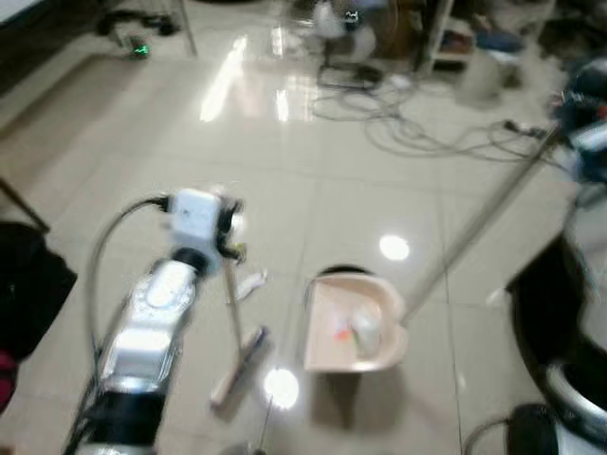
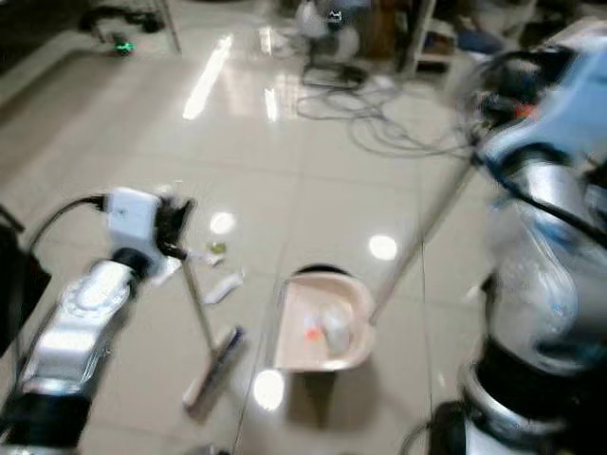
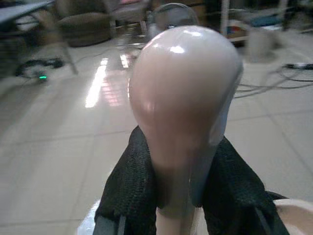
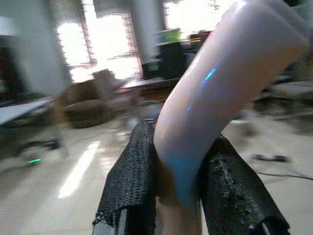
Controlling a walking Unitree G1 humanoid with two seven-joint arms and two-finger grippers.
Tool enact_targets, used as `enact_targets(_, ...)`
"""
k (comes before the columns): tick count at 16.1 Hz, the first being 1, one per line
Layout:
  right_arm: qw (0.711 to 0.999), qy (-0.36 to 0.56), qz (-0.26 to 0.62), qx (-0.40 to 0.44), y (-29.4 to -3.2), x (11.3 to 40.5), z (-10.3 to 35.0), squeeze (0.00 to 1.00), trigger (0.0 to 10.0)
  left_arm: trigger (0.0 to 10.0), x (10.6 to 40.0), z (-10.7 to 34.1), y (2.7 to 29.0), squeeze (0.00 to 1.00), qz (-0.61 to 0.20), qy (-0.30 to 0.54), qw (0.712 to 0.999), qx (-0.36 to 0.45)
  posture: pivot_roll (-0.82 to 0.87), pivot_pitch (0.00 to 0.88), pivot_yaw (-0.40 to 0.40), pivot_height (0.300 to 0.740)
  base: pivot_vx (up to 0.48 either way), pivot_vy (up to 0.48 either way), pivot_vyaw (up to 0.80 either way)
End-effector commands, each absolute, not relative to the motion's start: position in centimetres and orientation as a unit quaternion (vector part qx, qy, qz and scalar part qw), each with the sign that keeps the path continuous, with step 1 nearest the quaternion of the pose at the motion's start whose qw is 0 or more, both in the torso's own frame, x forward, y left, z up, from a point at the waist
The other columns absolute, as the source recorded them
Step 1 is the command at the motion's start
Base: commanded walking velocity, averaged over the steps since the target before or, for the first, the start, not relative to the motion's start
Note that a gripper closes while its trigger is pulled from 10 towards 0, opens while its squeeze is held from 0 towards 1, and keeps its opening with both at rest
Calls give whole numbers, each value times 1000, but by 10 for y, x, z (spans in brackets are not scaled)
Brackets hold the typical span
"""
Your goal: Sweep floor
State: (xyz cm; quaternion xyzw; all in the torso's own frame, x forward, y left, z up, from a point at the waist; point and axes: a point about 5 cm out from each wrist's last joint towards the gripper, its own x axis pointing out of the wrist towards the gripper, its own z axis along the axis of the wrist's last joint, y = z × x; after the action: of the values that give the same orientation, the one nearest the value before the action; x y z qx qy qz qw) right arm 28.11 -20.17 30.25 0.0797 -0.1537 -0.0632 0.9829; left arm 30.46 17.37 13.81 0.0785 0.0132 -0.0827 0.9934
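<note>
On the glossy beige tiled floor (image 1: 313, 199) before the robot, a small pale-handled broom with a flat brush head (image 1: 242, 365) stands beside a cream plastic dustpan (image 1: 349, 327) on a long pale pole. Left end effector (image 3: 176, 196): its two black fingers (image 3: 128, 191) are clamped on the rounded cream knob at the top of the broom handle, a high grip that judging by the geometry lets the arm swing the brush head across the tiles like a pendulum. Right end effector (image 4: 168, 196): closed on the curved pale end of the dustpan pole, which runs diagonally down to the pan; holding the pole's far end keeps the pan's open lip up off the floor and facing the broom without the robot bending. The brush head rests on the tiles just beside the pan's left wall, angled toward it. Some swept matter, a pale lump and an orange scrap (image 1: 341, 332), already lies inside the pan. A white scrap (image 1: 249, 284) and a small greenish bit (image 2: 217, 248) lie on the floor near the broom handle, apparently the next targets. A tangle of cables (image 1: 427, 133) lies well apart in the background, a probable snag hazard if the sweep extends that way. Motion blur limits finer detail.
</note>
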Motion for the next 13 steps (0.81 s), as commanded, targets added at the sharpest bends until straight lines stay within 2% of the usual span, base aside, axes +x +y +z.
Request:
enact_targets(1,975,-183,-83,94,-212,275,309,0,10000,10000,306,147,167,0,-89,-9,992,88,-128,75,8,740,364,0,0)
enact_targets(7,974,-186,-90,97,-215,274,309,0,10000,10000,307,146,167,0,-87,-3,992,89,-133,74,14,740,346,0,0)
enact_targets(13,969,-193,-100,114,-220,274,309,0,10000,10000,308,145,171,0,-73,0,993,88,-131,71,15,740,0,0,0)
